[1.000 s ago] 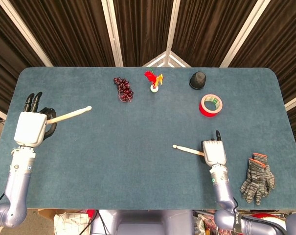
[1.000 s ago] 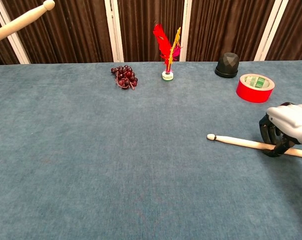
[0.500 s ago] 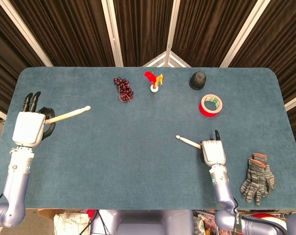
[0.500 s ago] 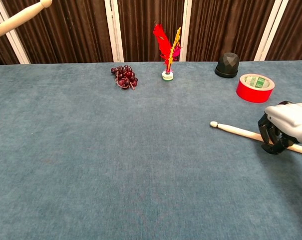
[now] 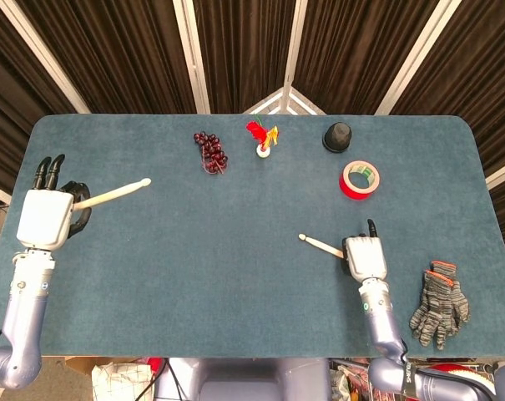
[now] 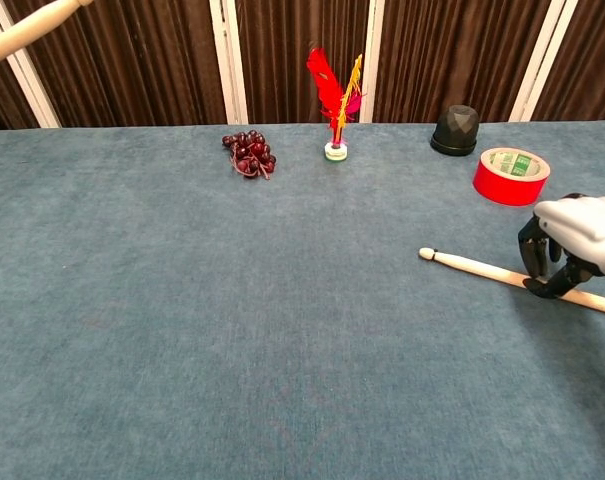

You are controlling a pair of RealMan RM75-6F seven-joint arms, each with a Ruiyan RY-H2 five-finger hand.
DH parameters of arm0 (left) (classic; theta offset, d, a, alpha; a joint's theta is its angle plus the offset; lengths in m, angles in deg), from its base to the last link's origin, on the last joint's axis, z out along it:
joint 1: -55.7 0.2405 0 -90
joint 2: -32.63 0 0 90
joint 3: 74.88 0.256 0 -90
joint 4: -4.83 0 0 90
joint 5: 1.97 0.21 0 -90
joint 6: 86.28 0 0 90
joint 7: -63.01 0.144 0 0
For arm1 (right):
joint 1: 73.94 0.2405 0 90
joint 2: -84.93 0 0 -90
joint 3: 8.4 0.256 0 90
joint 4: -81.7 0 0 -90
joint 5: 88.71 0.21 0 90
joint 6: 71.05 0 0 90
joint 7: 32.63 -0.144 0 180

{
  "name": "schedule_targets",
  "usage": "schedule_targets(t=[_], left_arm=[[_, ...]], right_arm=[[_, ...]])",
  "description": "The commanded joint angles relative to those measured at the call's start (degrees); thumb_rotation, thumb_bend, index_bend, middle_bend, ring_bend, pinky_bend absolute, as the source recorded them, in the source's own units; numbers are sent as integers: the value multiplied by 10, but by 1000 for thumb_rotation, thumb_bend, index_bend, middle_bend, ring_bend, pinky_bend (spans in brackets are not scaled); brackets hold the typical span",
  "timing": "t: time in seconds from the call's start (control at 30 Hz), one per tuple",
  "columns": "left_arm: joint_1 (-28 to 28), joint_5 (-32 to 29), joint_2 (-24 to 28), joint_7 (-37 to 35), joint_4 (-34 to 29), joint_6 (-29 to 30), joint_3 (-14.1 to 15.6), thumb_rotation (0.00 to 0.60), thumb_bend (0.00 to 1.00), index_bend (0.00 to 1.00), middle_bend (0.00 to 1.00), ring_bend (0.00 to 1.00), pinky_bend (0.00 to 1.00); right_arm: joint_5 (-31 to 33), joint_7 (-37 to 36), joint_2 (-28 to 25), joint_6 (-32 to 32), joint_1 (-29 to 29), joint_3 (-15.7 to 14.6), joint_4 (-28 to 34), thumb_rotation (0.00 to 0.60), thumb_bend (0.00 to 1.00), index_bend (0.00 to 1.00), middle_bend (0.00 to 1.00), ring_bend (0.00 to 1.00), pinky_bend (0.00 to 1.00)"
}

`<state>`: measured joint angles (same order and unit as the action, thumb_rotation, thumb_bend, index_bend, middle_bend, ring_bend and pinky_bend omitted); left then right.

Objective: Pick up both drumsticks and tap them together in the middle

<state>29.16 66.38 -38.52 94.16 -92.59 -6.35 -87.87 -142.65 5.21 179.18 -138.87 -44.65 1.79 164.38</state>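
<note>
Gripping drumsticks: left robot hand [image 5: 43, 218], right robot hand [image 5: 365, 258]

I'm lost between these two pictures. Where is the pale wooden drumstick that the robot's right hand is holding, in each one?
Head view: the pale wooden drumstick lies right of centre, its tip pointing left from the right hand.
Chest view: the drumstick sits at the right edge, low over the blue table, held by the right hand.
Shared landmark: the red tape roll, just beyond the hand.
</note>
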Motion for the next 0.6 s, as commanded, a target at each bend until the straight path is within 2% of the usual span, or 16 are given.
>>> schedule_targets(t=[0.03,0.3,0.6], left_arm=[[0,0,1,-1,-1,0,-1,600,524,576,551,42,0],[2,-5,4,1,5,-5,2,600,524,576,551,42,0],[0,-3,2,4,7,-6,3,600,524,578,551,42,0]], right_arm=[[3,0,-7,-1,0,4,11,600,400,377,476,395,0],[21,19,-10,-4,2,3,20,600,393,338,466,392,0],[49,53,3,-11,8,3,13,600,243,251,466,392,0]])
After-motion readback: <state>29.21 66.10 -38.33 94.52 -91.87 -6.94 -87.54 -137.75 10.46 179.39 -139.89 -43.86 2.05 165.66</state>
